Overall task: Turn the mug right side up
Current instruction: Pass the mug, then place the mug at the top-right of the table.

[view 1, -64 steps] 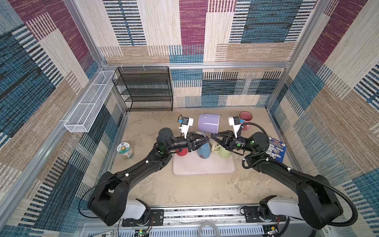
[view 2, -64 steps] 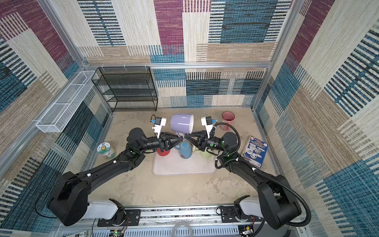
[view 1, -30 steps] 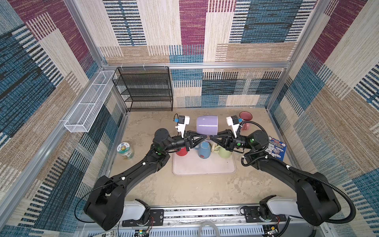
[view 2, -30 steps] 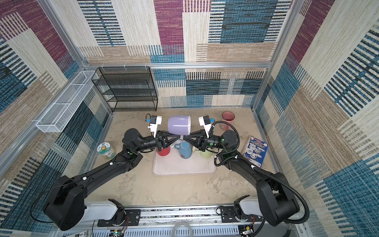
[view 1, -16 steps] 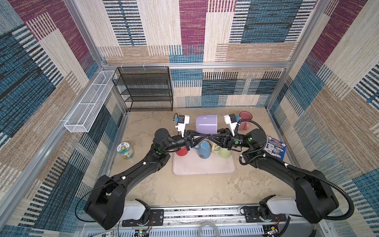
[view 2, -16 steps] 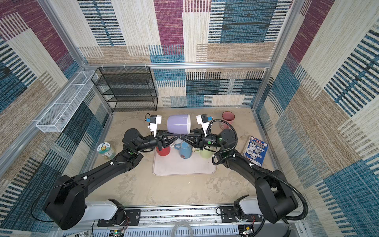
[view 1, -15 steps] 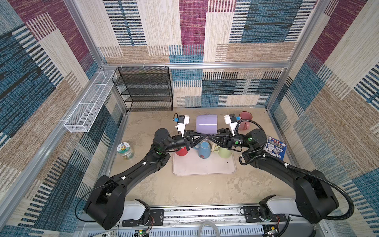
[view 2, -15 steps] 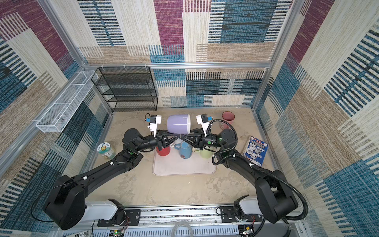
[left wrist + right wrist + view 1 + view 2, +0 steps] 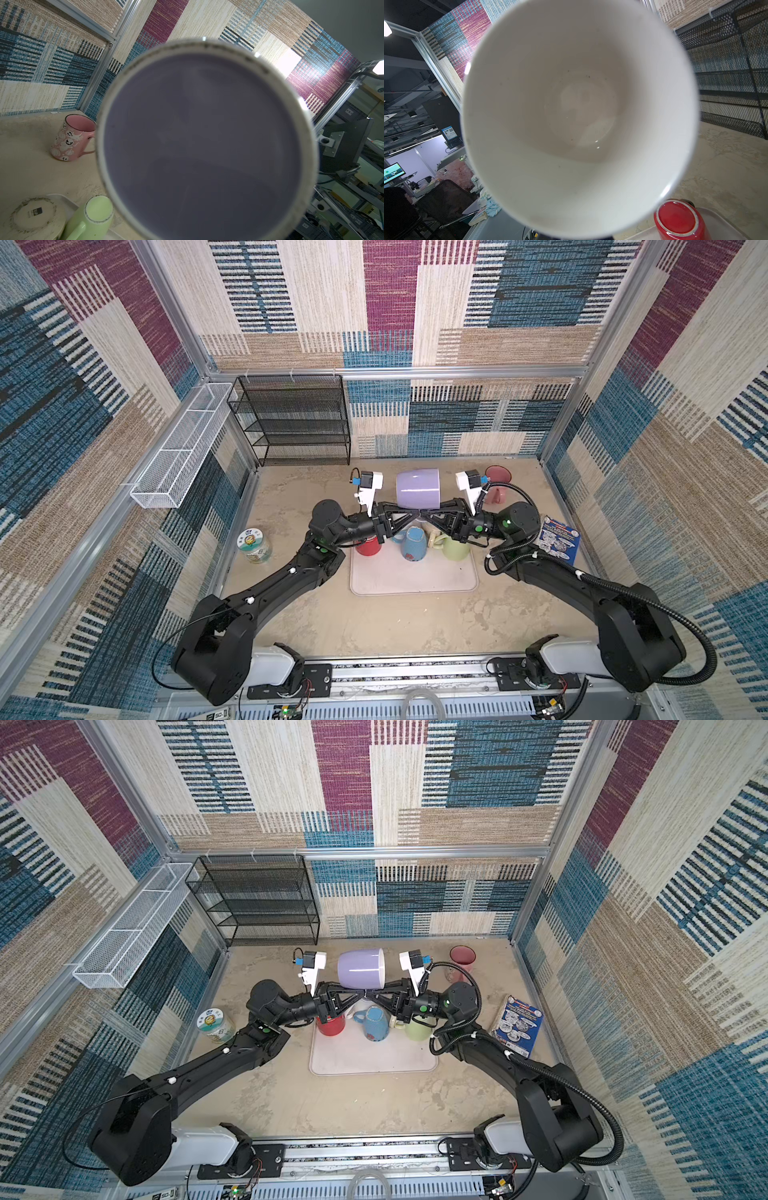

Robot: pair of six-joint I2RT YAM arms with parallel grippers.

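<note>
Above one bench, open at its near half, and one tray with four mugs crowding its far edge, I hold the one purple mug sideways aloft, left gripper clamped beneath it, right gripper touching, its hold I cannot tell.

Clutter on a beige tabletop around a pale plastic tray.
An upturned red ceramic mug, a blue mug and a light green mug line the tray's far edge. A pink mug stands upright at the back, well away from a black mesh shelf. A lidded jar stands well apart from a blue printed packet.
</note>
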